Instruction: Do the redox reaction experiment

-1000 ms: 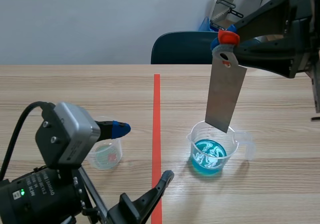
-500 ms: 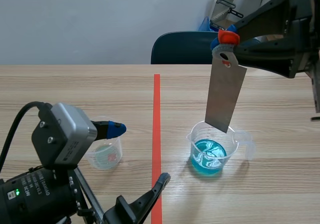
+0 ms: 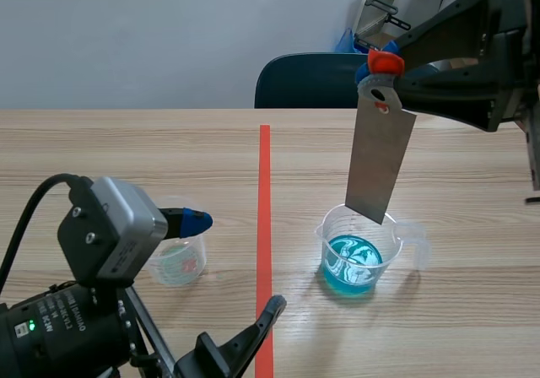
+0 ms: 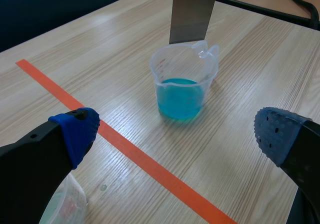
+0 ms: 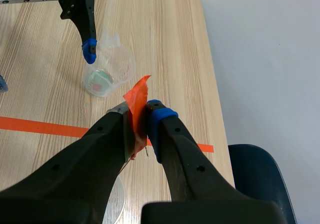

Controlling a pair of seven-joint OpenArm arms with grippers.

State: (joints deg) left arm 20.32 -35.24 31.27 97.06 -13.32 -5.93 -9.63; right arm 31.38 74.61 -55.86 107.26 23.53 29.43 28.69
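Scene view: right tool (image 3: 383, 62) pinches metal strip (image 3: 380, 163), tip seemingly above beaker (image 3: 332, 237).

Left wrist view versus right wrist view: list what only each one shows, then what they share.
Only the left wrist view: the blue liquid in the clear plastic beaker, and the lower end of the flat grey metal strip hanging at its rim. Only the right wrist view: the right gripper shut on the strip's orange-taped top, and the dark blue chair. Both: the light wooden table, the orange-red tape line, the small clear plastic cup and the open left gripper.
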